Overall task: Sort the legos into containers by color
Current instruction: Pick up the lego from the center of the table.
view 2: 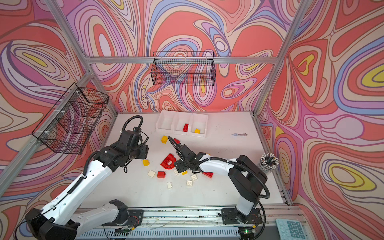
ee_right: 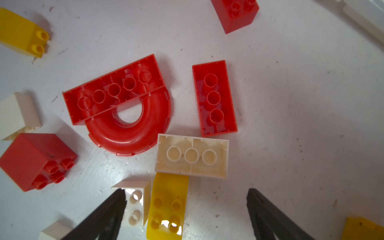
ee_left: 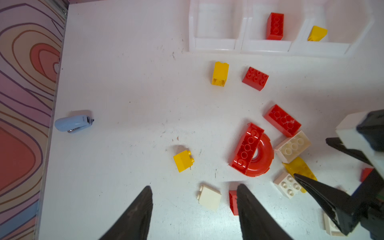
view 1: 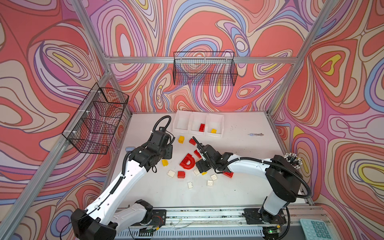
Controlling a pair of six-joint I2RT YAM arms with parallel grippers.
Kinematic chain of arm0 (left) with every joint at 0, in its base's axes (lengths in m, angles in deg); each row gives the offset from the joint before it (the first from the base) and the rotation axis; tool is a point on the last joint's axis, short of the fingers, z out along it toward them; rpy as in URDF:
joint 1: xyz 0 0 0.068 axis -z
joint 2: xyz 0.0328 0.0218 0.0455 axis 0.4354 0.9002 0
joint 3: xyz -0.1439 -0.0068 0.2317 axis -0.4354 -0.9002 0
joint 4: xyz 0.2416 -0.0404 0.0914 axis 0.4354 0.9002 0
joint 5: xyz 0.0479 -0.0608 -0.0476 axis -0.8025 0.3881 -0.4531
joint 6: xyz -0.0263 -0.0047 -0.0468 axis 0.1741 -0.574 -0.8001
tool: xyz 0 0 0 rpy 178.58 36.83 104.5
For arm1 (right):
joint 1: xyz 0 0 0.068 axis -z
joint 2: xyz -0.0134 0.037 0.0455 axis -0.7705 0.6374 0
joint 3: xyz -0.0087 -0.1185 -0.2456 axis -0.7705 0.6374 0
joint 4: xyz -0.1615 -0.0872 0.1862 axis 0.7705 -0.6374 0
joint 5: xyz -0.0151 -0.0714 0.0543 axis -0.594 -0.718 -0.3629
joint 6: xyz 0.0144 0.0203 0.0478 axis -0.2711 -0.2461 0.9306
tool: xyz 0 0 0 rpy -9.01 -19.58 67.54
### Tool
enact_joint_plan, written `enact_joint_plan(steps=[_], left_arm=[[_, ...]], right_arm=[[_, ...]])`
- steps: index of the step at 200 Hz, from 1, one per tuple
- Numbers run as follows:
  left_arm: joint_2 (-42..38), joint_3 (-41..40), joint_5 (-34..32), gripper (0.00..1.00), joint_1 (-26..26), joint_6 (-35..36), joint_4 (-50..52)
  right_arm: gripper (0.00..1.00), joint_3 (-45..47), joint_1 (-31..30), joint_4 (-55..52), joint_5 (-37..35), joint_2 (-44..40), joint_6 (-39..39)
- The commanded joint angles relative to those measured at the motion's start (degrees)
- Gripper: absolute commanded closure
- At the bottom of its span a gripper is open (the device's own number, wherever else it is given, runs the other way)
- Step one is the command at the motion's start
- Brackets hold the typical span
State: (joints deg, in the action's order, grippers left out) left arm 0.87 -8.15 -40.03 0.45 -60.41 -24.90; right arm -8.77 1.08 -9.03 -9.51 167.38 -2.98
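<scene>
Legos [view 1: 181, 174] loose on the worktop [view 1: 155, 193], two in the bins [view 1: 180, 130]; both pincers open, empty.
Red, yellow and white bricks lie scattered around the upturned red arch [ee_right: 128, 137], in front of the three joined bins at the worktop's far edge. The middle bin holds a red brick [view 1: 201, 127]; the bin on the right arm's side holds a yellow wedge [view 1: 213, 131]. The right pincer [ee_right: 186, 190] hangs low over the pile, jaws spread wide and gripping nothing, a yellow brick [ee_right: 168, 205] lying between them and a small white brick [ee_right: 135, 201] just beside one finger. The left pincer [ee_left: 194, 186] hovers higher, jaws parted with nothing held, a flat white brick [ee_left: 209, 196] on the worktop below. A blue stapler [ee_left: 73, 123] lies near the left wall.
</scene>
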Motion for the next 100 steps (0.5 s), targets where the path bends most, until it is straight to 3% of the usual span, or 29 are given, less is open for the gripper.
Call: enact_joint_plan(steps=[1, 48, 100], left_arm=[[-0.78, -1.08, -0.27, 0.35, -0.41, -0.23, -1.08], [-1.53, -1.79, -0.31, 0.35, -0.68, 0.07, -1.37], [-1.48, -1.85, -0.39, 0.35, -0.67, 0.34, -1.42]], right_arm=[[0.08, -2.01, -0.58, -1.25, -1.43, 1.69, -0.16], [0.19, -3.81, -0.61, -2.05, -2.26, 5.29, -0.07], [0.09, -5.11, -0.77, -1.79, -3.4, 7.51, -0.3]])
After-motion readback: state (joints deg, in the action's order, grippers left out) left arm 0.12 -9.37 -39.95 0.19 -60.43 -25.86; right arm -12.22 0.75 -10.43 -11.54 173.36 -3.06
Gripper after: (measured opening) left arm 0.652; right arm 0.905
